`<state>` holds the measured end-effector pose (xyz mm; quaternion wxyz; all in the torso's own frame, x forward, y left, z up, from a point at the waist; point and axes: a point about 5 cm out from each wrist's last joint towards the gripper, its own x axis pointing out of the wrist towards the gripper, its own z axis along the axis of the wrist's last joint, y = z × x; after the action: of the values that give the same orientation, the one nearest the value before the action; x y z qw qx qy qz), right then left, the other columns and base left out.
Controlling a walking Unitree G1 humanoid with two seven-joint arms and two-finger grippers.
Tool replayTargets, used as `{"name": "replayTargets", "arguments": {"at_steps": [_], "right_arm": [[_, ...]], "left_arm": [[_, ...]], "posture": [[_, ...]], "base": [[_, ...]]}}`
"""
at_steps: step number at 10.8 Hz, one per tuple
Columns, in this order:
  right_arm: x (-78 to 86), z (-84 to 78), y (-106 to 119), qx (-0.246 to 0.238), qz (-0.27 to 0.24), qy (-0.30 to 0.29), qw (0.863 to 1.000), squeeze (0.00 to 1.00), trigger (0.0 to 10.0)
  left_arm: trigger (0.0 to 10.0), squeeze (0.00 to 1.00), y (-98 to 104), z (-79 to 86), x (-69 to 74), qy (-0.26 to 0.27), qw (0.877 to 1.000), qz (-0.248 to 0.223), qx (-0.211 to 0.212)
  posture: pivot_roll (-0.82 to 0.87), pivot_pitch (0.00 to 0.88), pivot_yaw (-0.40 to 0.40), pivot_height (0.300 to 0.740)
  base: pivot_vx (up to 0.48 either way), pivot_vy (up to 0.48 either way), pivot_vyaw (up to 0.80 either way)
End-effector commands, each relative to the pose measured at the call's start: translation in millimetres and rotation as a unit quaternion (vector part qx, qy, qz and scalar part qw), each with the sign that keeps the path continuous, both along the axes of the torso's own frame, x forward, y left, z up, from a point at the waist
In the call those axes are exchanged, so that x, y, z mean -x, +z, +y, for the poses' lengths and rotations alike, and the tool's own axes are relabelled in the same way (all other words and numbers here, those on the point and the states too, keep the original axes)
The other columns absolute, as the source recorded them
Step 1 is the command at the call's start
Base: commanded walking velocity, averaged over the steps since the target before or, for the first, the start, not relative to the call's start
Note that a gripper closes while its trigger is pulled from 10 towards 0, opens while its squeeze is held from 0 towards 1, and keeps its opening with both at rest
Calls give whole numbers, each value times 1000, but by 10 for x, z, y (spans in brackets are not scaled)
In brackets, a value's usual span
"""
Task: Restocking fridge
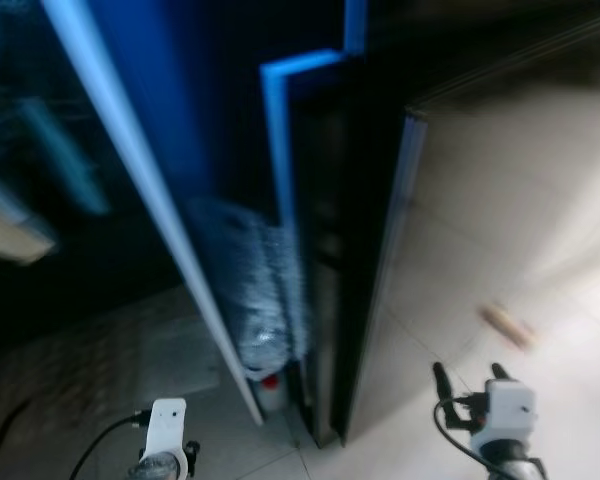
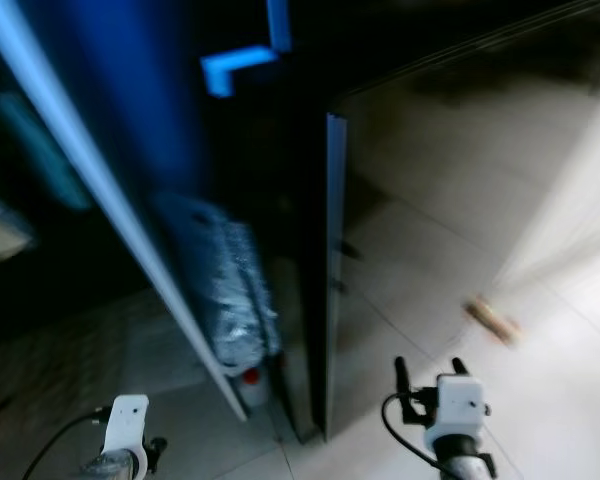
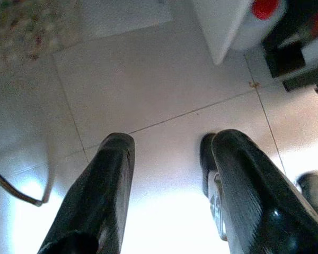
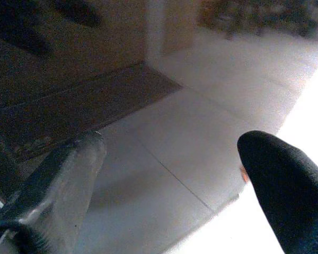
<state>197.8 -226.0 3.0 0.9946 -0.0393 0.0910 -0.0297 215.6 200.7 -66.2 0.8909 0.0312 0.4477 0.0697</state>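
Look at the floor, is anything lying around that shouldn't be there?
Yes, one small brownish thing lies loose on the pale tiled floor, right of the dark fridge door. It is too blurred to identify. Both grippers, left and right, hang open, holding nothing.

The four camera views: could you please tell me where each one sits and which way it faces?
Left eye view: on the head, looking down at the dark fridge door, both arms low.
Right eye view: beside it, same scene, right gripper open.
Left wrist view: along the open left gripper at floor tiles.
Right wrist view: along its fingers at the glossy fridge door, which mirrors the floor.
Both wrist views share the tiles.
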Motion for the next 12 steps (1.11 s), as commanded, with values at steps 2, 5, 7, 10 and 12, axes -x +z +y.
{"name": "replayTargets", "arguments": {"at_steps": [2, 5, 7, 10, 12], "right_arm": [[-6, 68, -29, -10, 6, 4, 1000, 0, 10000], [46, 21, -81, -12, 25, -6, 1000, 0, 10000], [78, 8, -109, -9, 33, -6, 999, 0, 10000], [132, -14, -103, -11, 34, 12, 999, 0, 10000], [260, -61, -118, -18, 54, 56, 997, 0, 10000]], "left_arm": [[10000, 0, -35, 79, 83, 10, 1000, 13, -4], [10000, 0, -34, 80, 83, 8, 1000, 13, -4], [10000, 0, -34, 78, 82, 6, 1000, 12, -4], [10000, 0, -35, 79, 84, 3, 1000, 13, -5], [10000, 0, -39, 70, 89, -1, 1000, 12, -6]], "posture": [[-213, 42, 25, 740], [-212, 37, 23, 740], [-211, 37, 23, 740], [-216, 31, 23, 740], [-220, 22, 20, 740]], "base": [[0, 0, 728], [0, 0, 0], [0, 0, 0], [0, 0, 0], [0, 0, 0]]}}
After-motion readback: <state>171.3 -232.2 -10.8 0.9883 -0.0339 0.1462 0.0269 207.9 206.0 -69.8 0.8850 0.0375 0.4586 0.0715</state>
